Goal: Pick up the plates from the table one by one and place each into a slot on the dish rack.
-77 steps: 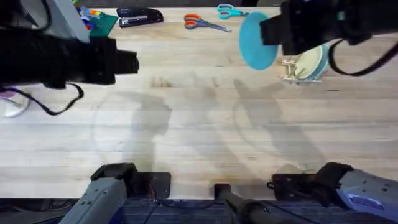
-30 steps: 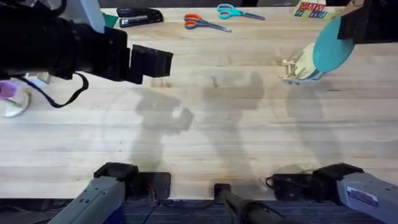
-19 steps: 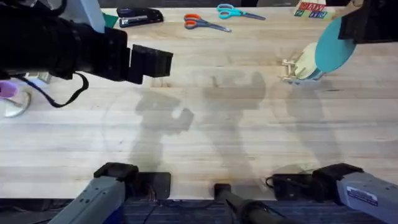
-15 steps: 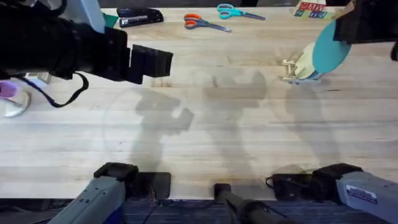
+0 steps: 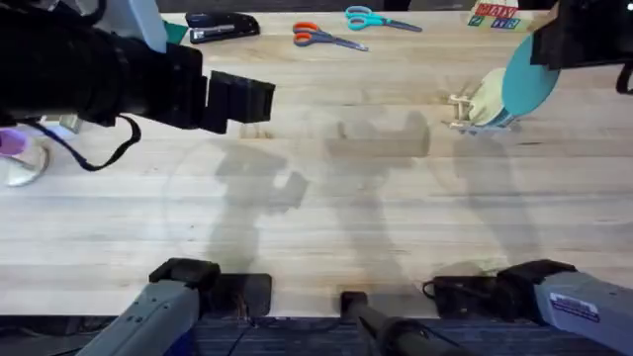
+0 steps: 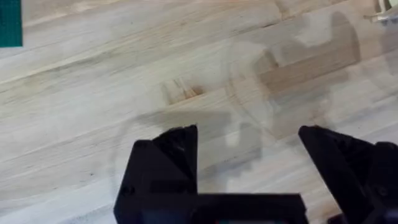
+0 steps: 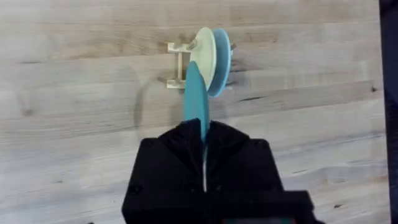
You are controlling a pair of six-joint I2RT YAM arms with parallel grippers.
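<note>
Right gripper point(image 7: 203, 140) clamps the turquoise plate point(image 7: 196, 99) on edge, above the dish rack point(image 7: 180, 62) at the table's point(image 5: 326, 198) far right. Pale yellow plate point(image 7: 204, 53) and pale blue plate point(image 7: 222, 59) stand in rack slots. Left gripper point(image 6: 249, 168) hangs spread wide over bare wood, holding nothing.

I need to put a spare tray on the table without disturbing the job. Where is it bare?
The table is bare across its middle and near side. It is crowded at the far edge: stapler, scissors, and at far right the dish rack, where the right gripper holds the turquoise plate.
</note>
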